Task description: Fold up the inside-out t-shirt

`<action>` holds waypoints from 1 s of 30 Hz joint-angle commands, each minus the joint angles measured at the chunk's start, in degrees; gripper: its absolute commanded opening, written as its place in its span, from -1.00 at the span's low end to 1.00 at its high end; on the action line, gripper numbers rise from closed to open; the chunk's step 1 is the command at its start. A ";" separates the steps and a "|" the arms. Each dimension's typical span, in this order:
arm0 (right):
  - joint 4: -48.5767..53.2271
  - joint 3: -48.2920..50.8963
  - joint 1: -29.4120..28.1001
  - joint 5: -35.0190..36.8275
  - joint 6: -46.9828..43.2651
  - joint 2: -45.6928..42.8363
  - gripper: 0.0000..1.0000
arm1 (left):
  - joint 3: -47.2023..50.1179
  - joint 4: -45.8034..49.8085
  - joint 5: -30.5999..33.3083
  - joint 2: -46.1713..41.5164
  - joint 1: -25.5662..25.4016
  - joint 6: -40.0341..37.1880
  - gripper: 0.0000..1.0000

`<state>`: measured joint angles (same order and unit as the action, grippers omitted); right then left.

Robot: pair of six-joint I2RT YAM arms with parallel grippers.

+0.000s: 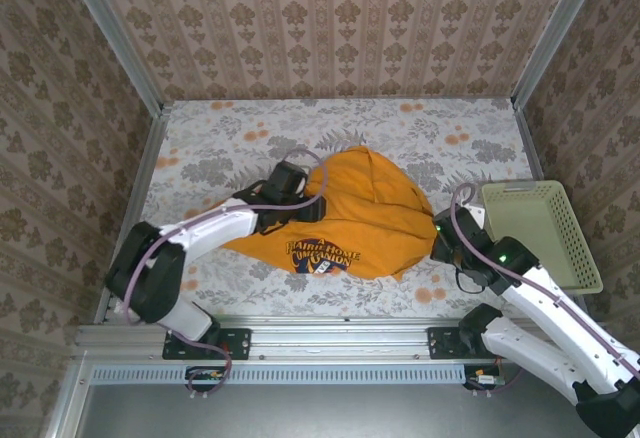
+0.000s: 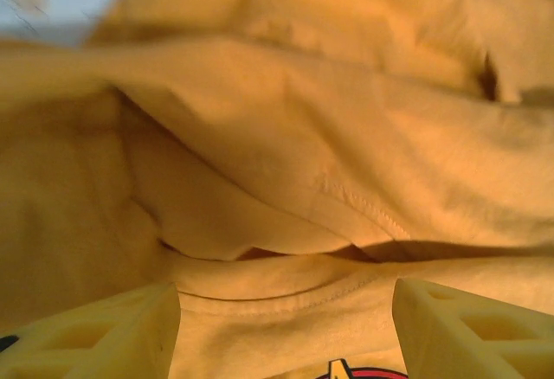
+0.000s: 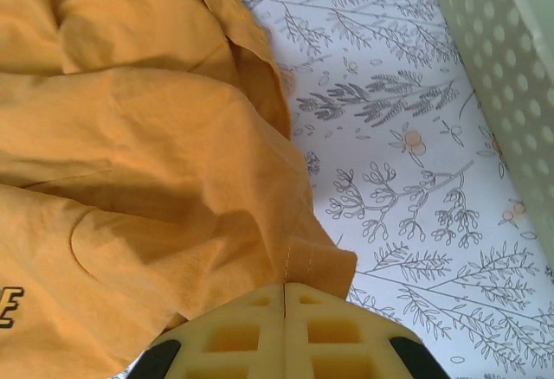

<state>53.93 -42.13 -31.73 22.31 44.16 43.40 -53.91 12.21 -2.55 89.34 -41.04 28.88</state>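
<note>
A: Left gripper (image 1: pixel 308 196), top view: over the left part of the t-shirt (image 1: pixel 370 208). T-shirt is a rumpled heap mid-tabletop (image 1: pixel 200 138), toward the near edge, lettering up. Right gripper (image 1: pixel 440 238) at its right side; basket (image 1: pixel 540 233) by the tabletop's right edge.
B: Left wrist view?
A: Fingers (image 2: pixel 95 336) wide apart, nothing between them; cloth folds just beyond.
B: Right wrist view?
A: Jaws closed, seemingly pinching the hem corner.
B: Progress?
A: No tidy fold yet. Flattening and every fold remain, I judge.
</note>
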 commanded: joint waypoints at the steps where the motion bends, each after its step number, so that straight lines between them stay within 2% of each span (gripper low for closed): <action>1: -2.15 2.05 0.44 -0.87 2.51 0.96 -1.00 | -3.99 2.42 -1.87 4.15 -3.07 4.34 0.34; 7: -3.74 3.87 0.62 -0.64 2.51 0.82 -1.00 | -8.34 -0.18 -2.44 11.47 -5.71 7.21 0.32; 13: -3.61 3.98 0.79 0.06 1.67 -0.02 -1.00 | -10.52 -2.08 -1.46 15.85 -4.99 7.61 0.31; 18: -1.87 4.03 0.79 2.10 1.75 -1.80 -1.00 | -12.39 -4.03 -3.77 18.38 -2.94 8.56 0.18; 23: -1.85 4.16 0.79 1.79 1.46 -2.31 -1.00 | -15.35 -3.91 -4.18 20.80 -1.88 8.30 -0.07; 30: -0.80 3.31 0.79 3.55 0.82 -2.87 -1.00 | -18.37 -2.76 -3.78 21.93 -0.31 7.20 -0.68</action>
<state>51.03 -38.50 -31.20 22.85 45.36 41.54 -70.30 9.21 -6.24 110.91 -42.30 36.91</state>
